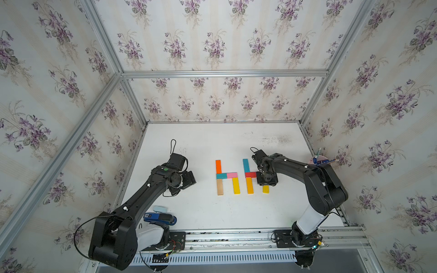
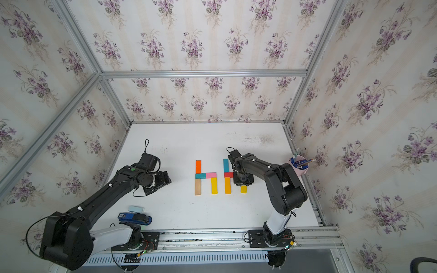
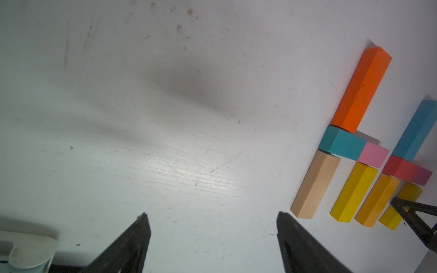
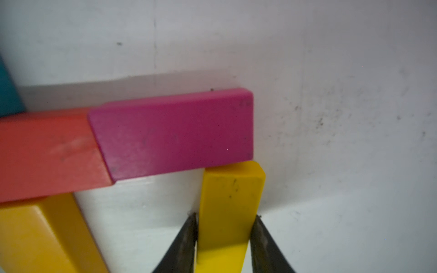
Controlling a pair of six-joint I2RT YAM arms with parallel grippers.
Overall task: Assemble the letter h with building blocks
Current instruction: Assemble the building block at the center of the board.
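White table [image 1: 212, 212]: 10 blocks [image 1: 222, 176] mid, stapler [image 1: 160, 217] + pale pad [image 1: 160, 209] front-left, pen cup [image 1: 318, 160] right.

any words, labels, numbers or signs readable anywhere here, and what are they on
Nothing can be read.
Sticker on the blue stapler: dark code-like pattern, too small to read.
Coloured blocks: plain paint, no print.
Pens in the pink cup: too small to tell.

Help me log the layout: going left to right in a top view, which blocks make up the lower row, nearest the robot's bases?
natural wood block → long yellow block → orange-yellow block → short yellow block
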